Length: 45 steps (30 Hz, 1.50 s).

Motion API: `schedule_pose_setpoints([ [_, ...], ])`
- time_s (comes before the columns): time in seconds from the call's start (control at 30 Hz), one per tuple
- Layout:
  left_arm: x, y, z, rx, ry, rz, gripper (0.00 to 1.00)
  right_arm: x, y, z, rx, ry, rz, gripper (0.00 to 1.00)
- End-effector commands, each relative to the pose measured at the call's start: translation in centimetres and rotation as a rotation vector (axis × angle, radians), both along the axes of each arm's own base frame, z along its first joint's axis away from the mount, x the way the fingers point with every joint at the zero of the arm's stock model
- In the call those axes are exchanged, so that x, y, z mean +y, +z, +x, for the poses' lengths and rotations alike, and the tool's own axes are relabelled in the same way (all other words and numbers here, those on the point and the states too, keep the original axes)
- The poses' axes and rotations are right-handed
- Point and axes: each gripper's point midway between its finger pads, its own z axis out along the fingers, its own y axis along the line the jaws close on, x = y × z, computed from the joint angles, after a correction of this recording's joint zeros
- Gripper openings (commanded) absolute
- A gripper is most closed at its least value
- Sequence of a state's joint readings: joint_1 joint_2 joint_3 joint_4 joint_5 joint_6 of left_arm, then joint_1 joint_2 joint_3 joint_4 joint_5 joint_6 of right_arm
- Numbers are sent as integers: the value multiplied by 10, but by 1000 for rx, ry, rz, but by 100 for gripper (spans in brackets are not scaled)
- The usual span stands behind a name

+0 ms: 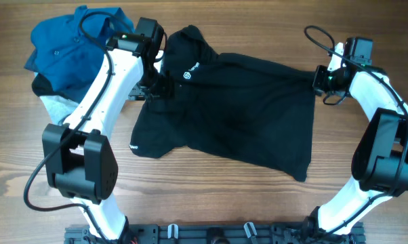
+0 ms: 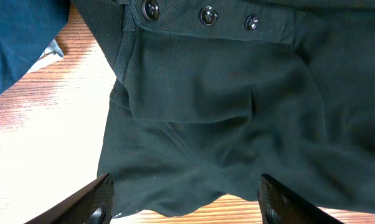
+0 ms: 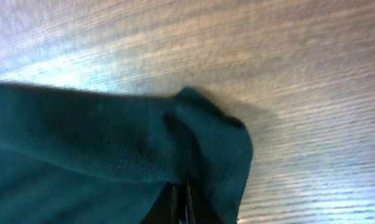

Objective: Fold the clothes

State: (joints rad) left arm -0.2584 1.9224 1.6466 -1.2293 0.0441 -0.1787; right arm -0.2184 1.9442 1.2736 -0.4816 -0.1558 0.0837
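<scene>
The clothes point(image 1: 238, 108), a black short-sleeved shirt, lie spread across the middle of the table with the collar at the far left. My left gripper point(image 1: 155, 87) hovers over the collar side, and its jaws stand wide open. In the left wrist view the left gripper point(image 2: 185, 182) straddles a rumpled edge of the clothes point(image 2: 237, 124), below a row of buttons point(image 2: 206, 15). My right gripper point(image 1: 320, 80) is at the shirt's far right corner. In the right wrist view the right gripper point(image 3: 181, 194) is shut on a fold of the clothes point(image 3: 113, 143).
A bright blue polo shirt point(image 1: 75, 47) lies bunched at the far left, with a pale grey garment point(image 1: 58, 105) beside it. Both show at the left of the left wrist view, the blue shirt point(image 2: 19, 37) and the grey garment point(image 2: 50, 50). Bare wooden table point(image 1: 211, 190) lies in front.
</scene>
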Motion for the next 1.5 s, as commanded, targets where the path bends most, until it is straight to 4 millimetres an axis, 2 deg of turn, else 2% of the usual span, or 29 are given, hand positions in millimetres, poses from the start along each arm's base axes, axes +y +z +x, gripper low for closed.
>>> schedule_pose_setpoints([
  [0.0,1,-2,2,3,21,-12,74,2,36,44,-157,11,45,4],
  [0.13,1,-2,3,-1,21,-14,75,-9,72,83,-359,-43,57,4],
  [0.2,1,-2,4,-2,21,-14,75,-15,81,96,-430,-46,37,4],
  [0.23,0,-2,4,-2,20,-14,76,-21,81,99,-444,-69,16,8],
  [0.27,0,-2,3,-1,20,-14,76,-30,75,100,-432,-117,-11,17],
  [0.3,0,-2,3,1,20,-13,76,-37,66,97,-407,-146,-36,21],
  [0.33,1,-2,2,5,20,-12,76,-39,59,93,-378,-157,-45,29],
  [0.37,2,-2,0,14,21,-9,76,-39,52,89,-350,-158,-41,47],
  [0.43,6,-3,-11,57,24,4,75,-37,41,75,-281,-155,-8,62],
  [0.47,8,-3,-15,74,28,11,75,-34,39,69,-253,-146,22,63],
  [0.5,14,-3,-19,93,36,29,86,-28,40,59,-220,-129,77,64],
  [0.53,20,-3,-20,100,47,46,87,-24,44,50,-200,-114,126,64],
  [0.6,40,-2,-24,123,147,86,88,-15,63,30,-172,-94,234,64],
  [0.67,58,-3,-30,165,244,82,87,-13,97,4,-167,-102,300,64],
  [0.8,67,-23,-48,253,303,26,87,-7,143,-44,-130,-137,290,71],
  [0.87,67,-42,-58,287,315,1,87,-3,148,-70,-62,-183,280,74],
  [0.93,67,-61,-65,295,317,-9,88,-5,136,-94,48,-255,261,75],
  [1.0,64,-82,-73,299,318,-26,89,2,112,-118,161,-274,281,76],
  [1.07,57,-100,-80,301,321,-69,84,11,83,-140,253,-295,307,76],
  [1.13,51,-110,-87,311,323,-107,66,16,62,-153,306,-332,329,76],
  [1.23,46,-117,-100,346,327,-136,22,28,26,-182,400,-379,358,77],
  [1.3,46,-118,-103,358,328,-133,8,35,7,-200,460,-429,379,77],
  [1.37,46,-118,-103,357,328,-134,6,42,-12,-218,505,-483,397,77],
  [1.47,46,-118,-102,354,328,-137,7,48,-31,-232,526,-508,403,78],
])
